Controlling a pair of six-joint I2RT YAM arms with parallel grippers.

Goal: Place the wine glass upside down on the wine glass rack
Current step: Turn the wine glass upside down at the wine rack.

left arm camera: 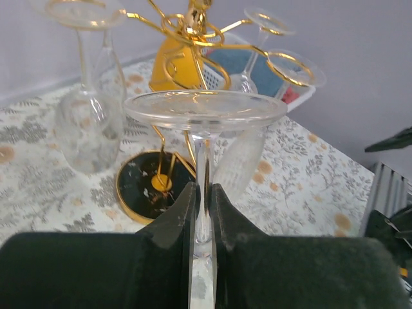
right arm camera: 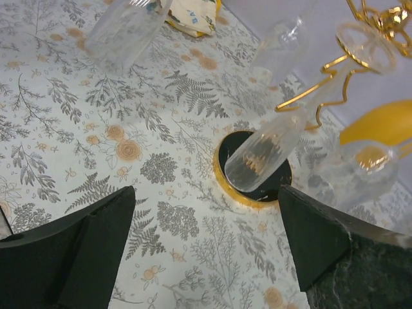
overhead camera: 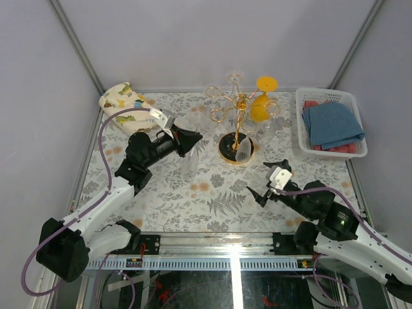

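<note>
My left gripper (left arm camera: 204, 188) is shut on the thin stem of a clear wine glass (left arm camera: 205, 109), which is held upside down with its round foot on top. In the top view the left gripper (overhead camera: 188, 137) holds this glass (overhead camera: 190, 164) just left of the wine glass rack (overhead camera: 237, 106), a gold wire stand on a round black base (overhead camera: 226, 152). The rack (left arm camera: 193, 26) stands to the right of the held glass. My right gripper (overhead camera: 256, 176) is open and empty, well above the table, near the rack's base (right arm camera: 239, 188). The right gripper (right arm camera: 206, 212) has its jaws wide apart.
A yellow glass (overhead camera: 261, 106) and several clear glasses hang upside down from the rack's arms; one clear glass (right arm camera: 264, 151) hangs over the base. A white basket (overhead camera: 302, 138) with blue cloths sits at the back right. A patterned pouch (overhead camera: 122, 100) lies at the back left.
</note>
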